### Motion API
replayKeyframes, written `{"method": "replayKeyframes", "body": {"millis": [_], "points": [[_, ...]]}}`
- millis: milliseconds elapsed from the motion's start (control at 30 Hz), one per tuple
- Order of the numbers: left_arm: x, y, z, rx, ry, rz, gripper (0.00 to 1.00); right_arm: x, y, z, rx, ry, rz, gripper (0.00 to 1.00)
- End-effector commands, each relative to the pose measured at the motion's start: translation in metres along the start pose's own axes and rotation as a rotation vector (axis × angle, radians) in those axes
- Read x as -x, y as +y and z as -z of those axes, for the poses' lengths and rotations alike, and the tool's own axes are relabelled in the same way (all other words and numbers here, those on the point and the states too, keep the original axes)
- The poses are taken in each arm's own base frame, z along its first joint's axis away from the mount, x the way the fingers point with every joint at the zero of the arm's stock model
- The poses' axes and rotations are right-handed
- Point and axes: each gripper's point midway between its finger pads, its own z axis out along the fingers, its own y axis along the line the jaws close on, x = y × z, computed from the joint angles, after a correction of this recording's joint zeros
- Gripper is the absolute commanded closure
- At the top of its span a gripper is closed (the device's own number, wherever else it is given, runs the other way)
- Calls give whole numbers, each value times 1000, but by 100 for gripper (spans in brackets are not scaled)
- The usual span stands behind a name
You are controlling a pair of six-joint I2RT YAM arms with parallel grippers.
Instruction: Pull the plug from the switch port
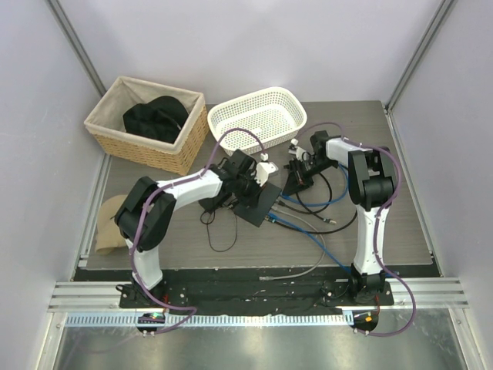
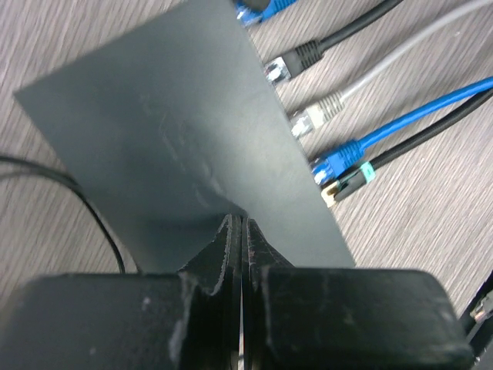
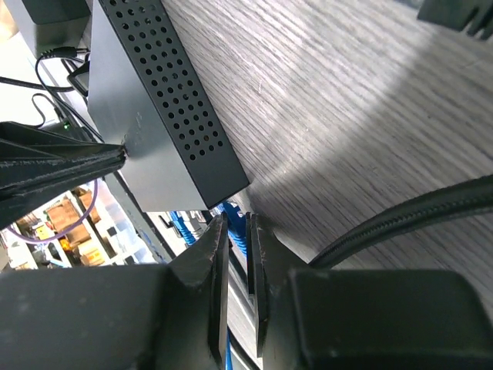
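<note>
Pin the switch (image 2: pixel 169 131) with your left gripper (image 2: pixel 240 221) (shut, tips on its top directly below) and draw your right gripper (image 3: pixel 236 220), clamped on the blue plug (image 3: pixel 231 208) at the switch corner just ahead, straight back, no twisting.

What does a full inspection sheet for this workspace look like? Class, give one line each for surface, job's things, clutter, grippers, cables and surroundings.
Surface: grey wood-grain table.
Job's things: black switch lying flat on the table; blue plug at its port edge.
Clutter: wicker basket holding a black item; white basket; tan object at the left edge.
Grippers: left gripper shut, tips on the switch top; right gripper shut on the blue plug.
Cables: blue, grey and black cables leave the port edge.
Surroundings: pale walls; metal rails; a shelf with boxes beyond the table.
</note>
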Motion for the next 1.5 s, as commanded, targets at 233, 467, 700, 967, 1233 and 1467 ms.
{"method": "replayKeyframes", "body": {"millis": [233, 467, 700, 967, 1233, 1467], "points": [[-24, -4, -17, 1, 68, -22, 100, 14, -54, -7, -233, 38, 37, 99], [-27, -4, -17, 5, 72, -25, 100, -44, -58, -18, -218, 123, -16, 99], [-30, -2, -20, 16, 82, -12, 100, -5, -58, -10, -240, 45, 21, 99], [-29, -2, -21, 14, 79, -17, 100, -29, -63, -14, -240, 87, 5, 99], [-30, -2, -23, 10, 81, -11, 100, -43, -62, -12, -239, 84, 27, 99], [-26, -2, -24, 7, 76, -9, 100, -14, -42, -11, -153, 12, 46, 68]]}}
